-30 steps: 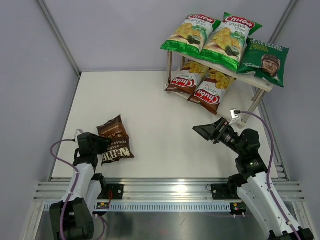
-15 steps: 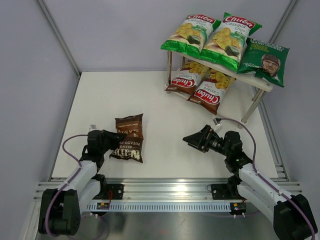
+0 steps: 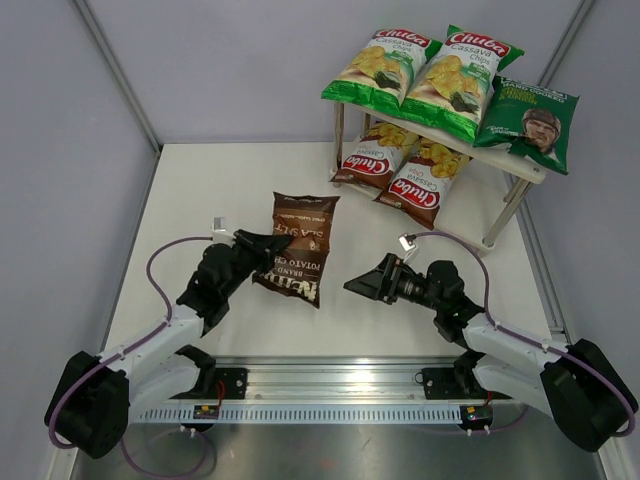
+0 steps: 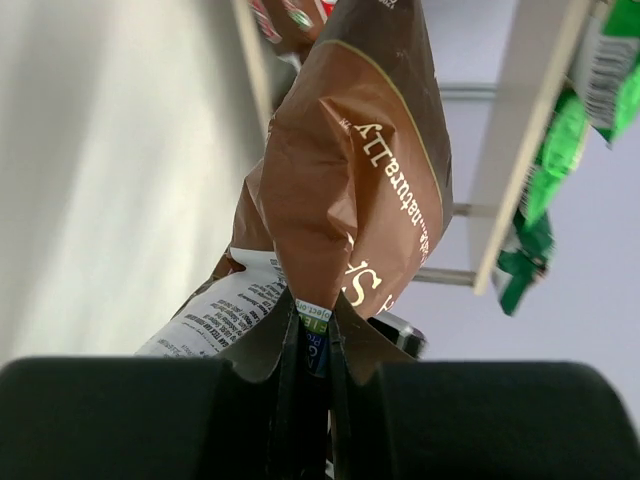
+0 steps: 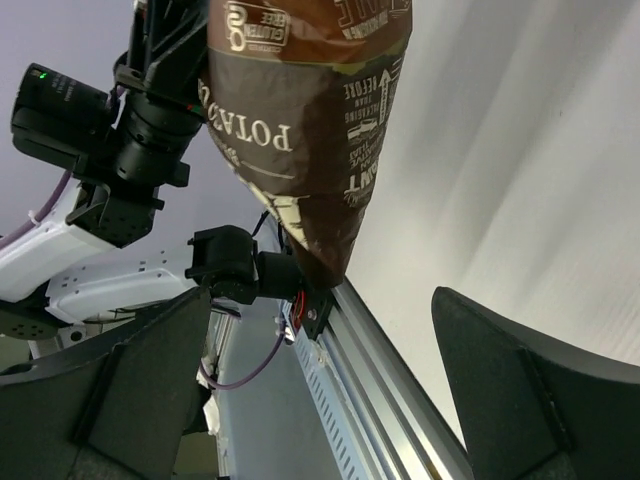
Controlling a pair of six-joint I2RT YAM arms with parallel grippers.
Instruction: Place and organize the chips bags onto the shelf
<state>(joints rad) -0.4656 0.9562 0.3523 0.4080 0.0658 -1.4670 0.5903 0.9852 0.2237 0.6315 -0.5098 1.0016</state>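
Observation:
My left gripper is shut on the edge of the dark brown Kettle bag, holding it off the table at mid-table; its fingers pinch the bag's seam in the left wrist view. My right gripper is open and empty just right of the bag, which fills the top of the right wrist view. The shelf stands at the back right. Two green Chuba bags and the dark green portrait bag lie on its top board. Two brown-red Chuba bags lie on the lower board.
White table with grey walls at left, back and right. An aluminium rail runs along the near edge by the arm bases. The shelf's front right leg stands on the table right of the brown-red bags.
My left gripper has carried the Kettle bag up and to the right, toward mid-table. My right gripper has moved left and lower, toward the bag, staying open.

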